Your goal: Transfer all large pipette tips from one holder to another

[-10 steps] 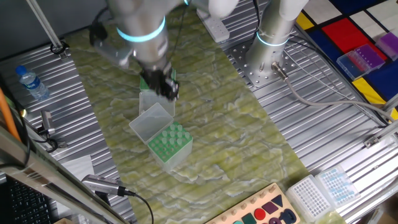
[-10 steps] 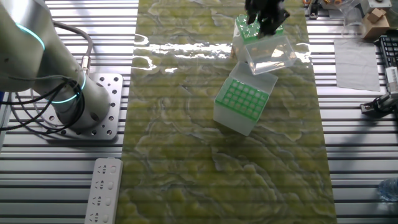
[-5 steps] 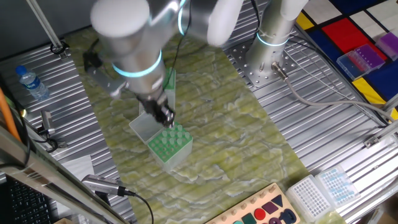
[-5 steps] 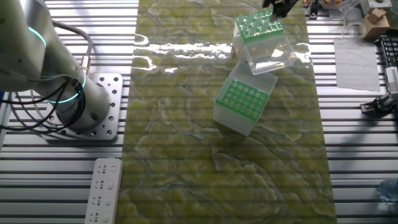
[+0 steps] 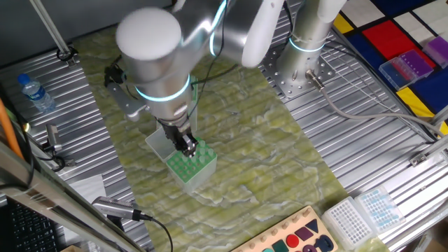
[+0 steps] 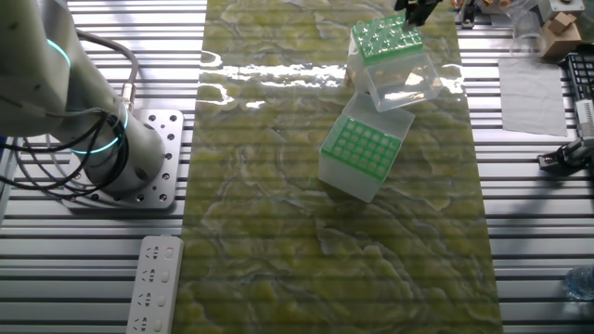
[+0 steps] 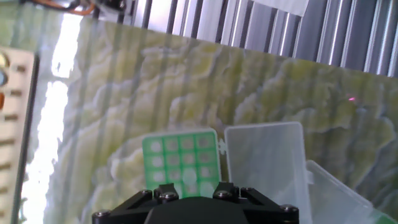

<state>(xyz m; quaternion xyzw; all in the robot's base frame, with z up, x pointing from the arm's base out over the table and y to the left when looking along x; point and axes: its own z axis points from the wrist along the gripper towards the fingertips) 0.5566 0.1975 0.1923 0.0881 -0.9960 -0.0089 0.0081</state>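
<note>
Judged step: picking from source holder (image 5: 183, 171) | end effector (image 5: 186, 145) just above large pipette tips (image 5: 195, 158), centre-left of frame; grip state not discernible | advised: centre on one tip, descend vertically, clear open lid (image 7: 264, 163).

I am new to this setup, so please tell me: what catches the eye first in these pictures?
The big silver robot arm dominates, its black gripper hanging just above a green-topped clear plastic tip box on the yellow-green marbled mat. A second green-topped box stands beside an open clear lid.
</note>
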